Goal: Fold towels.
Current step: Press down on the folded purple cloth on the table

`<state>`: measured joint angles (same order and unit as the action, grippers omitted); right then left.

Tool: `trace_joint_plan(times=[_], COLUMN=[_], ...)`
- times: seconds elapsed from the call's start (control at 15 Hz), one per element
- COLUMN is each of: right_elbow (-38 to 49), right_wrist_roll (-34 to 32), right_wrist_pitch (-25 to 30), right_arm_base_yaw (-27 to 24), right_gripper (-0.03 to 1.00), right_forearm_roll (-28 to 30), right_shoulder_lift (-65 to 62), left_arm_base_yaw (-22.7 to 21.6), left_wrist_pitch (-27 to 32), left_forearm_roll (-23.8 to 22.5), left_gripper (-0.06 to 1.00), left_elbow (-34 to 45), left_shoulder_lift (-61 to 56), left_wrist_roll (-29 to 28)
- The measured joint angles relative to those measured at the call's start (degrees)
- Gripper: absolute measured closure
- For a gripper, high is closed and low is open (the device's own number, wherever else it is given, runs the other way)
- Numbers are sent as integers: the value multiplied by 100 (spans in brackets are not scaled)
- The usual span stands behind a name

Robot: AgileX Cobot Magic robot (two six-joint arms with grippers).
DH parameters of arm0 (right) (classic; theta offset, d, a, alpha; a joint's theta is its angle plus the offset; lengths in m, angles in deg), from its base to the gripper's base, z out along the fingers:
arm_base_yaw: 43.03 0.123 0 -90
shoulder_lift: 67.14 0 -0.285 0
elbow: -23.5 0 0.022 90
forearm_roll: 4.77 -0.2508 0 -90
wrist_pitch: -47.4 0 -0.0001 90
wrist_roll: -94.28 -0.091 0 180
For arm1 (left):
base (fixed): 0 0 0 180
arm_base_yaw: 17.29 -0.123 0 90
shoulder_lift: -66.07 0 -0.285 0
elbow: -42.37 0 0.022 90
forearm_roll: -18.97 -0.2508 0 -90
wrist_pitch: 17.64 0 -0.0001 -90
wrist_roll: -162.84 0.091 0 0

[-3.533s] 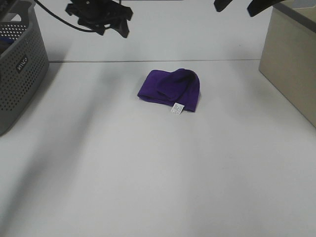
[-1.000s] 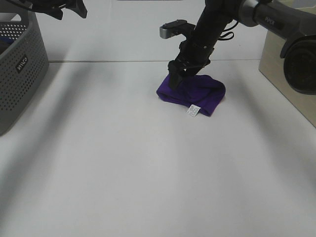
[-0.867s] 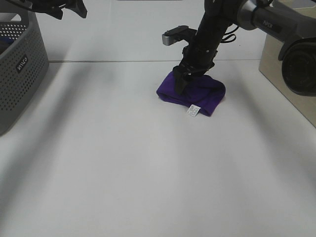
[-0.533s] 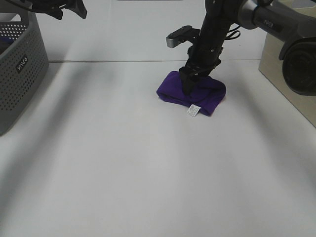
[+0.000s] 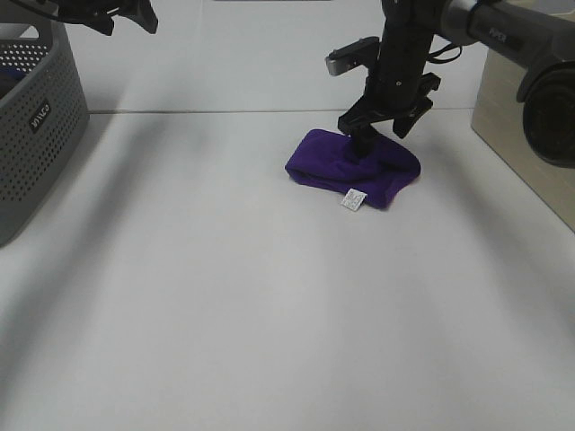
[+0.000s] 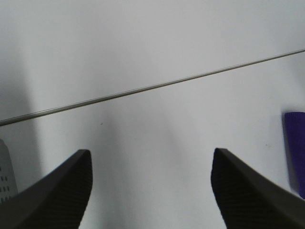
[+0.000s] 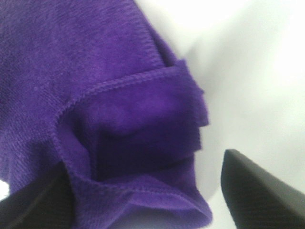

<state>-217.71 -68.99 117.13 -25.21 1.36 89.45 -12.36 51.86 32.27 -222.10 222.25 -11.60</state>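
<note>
Your right fingers (image 7: 259, 191) hung open and empty right over the crumpled towel (image 5: 332, 166), your open left fingers (image 6: 57, 191) well away.

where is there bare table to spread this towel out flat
The wide front of the table, from the towel forward to the near edge, is bare. So is the strip between the grey basket and the towel. Crowded at the back right: the right arm stands over the towel, close to the beige box.
</note>
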Motion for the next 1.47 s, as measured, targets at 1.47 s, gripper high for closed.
trace_joint_plan(times=[1.47], right_elbow=[1856], right_wrist_roll=[2544], right_wrist_pitch=[-1335], right_arm_base_yaw=[-321], right_gripper=[21], right_forearm_roll=[-3398], right_shoulder_lift=[-1381], left_arm_base_yaw=[0], left_wrist_pitch=[0], left_forearm_roll=[-6], left_gripper=[30], left_elbow=[0], left_shoulder_lift=[0], left_wrist_roll=[0])
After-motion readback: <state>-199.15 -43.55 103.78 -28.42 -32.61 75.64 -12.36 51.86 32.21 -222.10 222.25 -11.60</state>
